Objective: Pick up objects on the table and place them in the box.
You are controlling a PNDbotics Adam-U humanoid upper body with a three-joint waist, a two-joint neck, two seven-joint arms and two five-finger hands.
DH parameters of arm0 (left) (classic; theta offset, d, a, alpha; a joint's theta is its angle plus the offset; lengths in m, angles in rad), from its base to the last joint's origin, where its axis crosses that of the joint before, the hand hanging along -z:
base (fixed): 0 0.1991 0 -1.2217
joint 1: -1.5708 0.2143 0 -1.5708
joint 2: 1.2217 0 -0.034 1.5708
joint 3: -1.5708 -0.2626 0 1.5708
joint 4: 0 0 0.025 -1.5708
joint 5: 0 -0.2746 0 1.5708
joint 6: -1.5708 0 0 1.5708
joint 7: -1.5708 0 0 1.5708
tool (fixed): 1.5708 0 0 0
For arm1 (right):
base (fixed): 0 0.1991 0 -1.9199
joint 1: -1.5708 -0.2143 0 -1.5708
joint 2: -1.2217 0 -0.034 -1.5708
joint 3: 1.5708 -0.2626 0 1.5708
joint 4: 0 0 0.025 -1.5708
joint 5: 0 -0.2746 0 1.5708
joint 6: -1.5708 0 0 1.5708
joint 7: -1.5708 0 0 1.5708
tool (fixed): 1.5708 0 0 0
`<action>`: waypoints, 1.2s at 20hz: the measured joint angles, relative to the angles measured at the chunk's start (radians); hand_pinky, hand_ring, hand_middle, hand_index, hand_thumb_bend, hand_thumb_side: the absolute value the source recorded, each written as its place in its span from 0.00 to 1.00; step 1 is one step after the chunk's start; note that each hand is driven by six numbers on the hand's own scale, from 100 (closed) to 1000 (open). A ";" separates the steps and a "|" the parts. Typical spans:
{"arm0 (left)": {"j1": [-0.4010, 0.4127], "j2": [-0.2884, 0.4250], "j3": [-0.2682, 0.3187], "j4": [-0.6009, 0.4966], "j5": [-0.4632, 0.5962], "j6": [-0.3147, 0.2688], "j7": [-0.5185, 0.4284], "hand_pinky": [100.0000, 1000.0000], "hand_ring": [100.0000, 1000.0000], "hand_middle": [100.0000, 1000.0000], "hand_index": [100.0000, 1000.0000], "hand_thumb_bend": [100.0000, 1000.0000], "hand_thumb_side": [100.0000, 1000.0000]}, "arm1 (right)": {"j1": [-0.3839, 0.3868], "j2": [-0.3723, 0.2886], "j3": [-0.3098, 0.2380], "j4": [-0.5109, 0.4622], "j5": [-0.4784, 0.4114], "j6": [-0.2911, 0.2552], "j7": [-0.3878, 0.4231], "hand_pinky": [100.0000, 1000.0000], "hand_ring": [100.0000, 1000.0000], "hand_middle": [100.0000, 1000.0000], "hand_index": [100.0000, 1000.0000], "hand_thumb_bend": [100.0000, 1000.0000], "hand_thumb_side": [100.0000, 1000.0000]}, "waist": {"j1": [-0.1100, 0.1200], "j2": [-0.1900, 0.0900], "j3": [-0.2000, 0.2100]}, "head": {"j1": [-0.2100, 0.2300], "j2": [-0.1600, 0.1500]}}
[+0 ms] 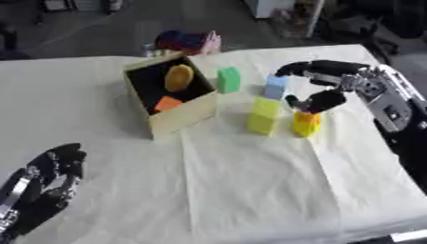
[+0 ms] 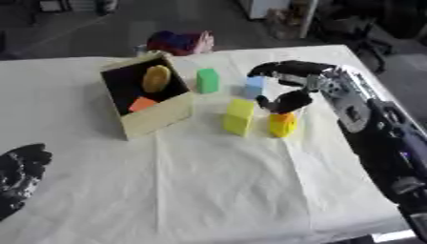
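An open wooden box [image 1: 179, 119] stands left of centre, holding a yellow oval thing [image 1: 178, 77] and an orange block [image 1: 167, 103]. To its right stand a green block [image 1: 228, 79], a light blue block [image 1: 276, 88], a yellow-green block [image 1: 264, 116] and a yellow block with an orange top [image 1: 306, 125]. My right hand [image 1: 330, 71] reaches in from the right. Its fingers arch over the light blue block and its thumb [image 1: 322, 101] hovers above the yellow block, with a wide gap between; the hand is open. My left hand [image 1: 52, 174] idles open at the lower left.
A red, blue and pink bundle [image 1: 188, 42] lies at the table's far edge behind the box. A white cloth [image 1: 250, 190] covers the table, which ends close to the right of my right arm. Furniture stands beyond the far edge.
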 measured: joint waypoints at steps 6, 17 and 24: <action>0.000 0.000 0.001 0.000 -0.001 0.000 0.000 0.82 0.79 0.70 0.86 0.00 0.41 | 0.024 -0.019 -0.001 -0.007 0.057 0.011 0.084 0.97 1.00 1.00 1.00 0.10 0.49 | 0.000 0.000 -0.002 | 0.000 0.000; 0.000 0.000 0.003 0.000 -0.001 0.000 0.000 0.82 0.79 0.70 0.86 0.00 0.41 | 0.022 0.021 0.020 0.144 0.318 0.007 0.024 0.95 0.98 1.00 0.99 0.18 0.40 | 0.000 0.000 -0.002 | -0.004 0.000; 0.000 0.000 0.003 0.000 -0.001 0.000 0.000 0.82 0.79 0.70 0.86 0.00 0.41 | 0.010 0.042 0.016 0.191 0.392 0.015 -0.093 0.70 0.61 0.58 0.68 0.10 0.03 | 0.000 0.000 -0.001 | -0.005 0.000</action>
